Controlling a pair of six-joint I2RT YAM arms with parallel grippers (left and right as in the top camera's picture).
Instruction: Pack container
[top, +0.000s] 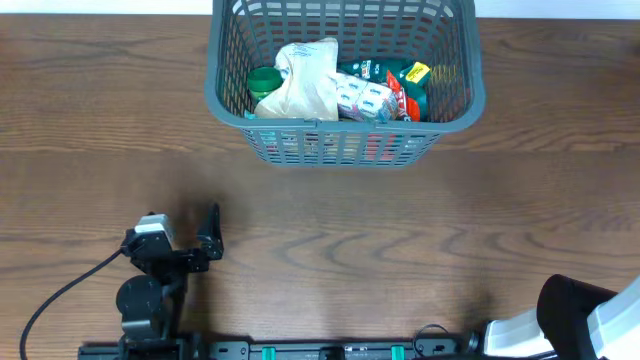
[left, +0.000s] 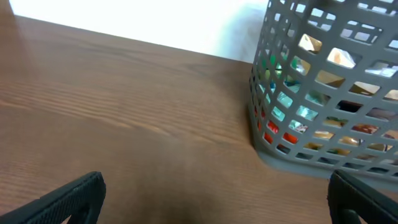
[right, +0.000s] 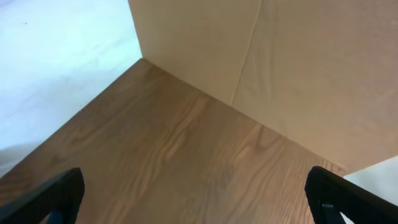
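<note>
Overhead: grey basket (top: 340, 146) at twelve o'clock on the tabletop (top: 400, 230), already holding a green-lidded jar (top: 264, 79), a crumpled beige bag (top: 305, 80) and printed packets (top: 375, 95). At seven o'clock, well apart from it, the left end effector (top: 213, 222); at five o'clock, the right arm (top: 590, 320). No loose item seen outside the basket.

Left wrist: fingers (left: 68, 199) spread wide, gripping nothing; basket at two o'clock, coloured packs showing through the slots.

Right wrist: right end effector (right: 193, 202) likewise apart and empty, facing bare wood and a beige panel (right: 280, 68).

Looks finished or nearly so; calls next for a check for leftovers, otherwise no reach.
</note>
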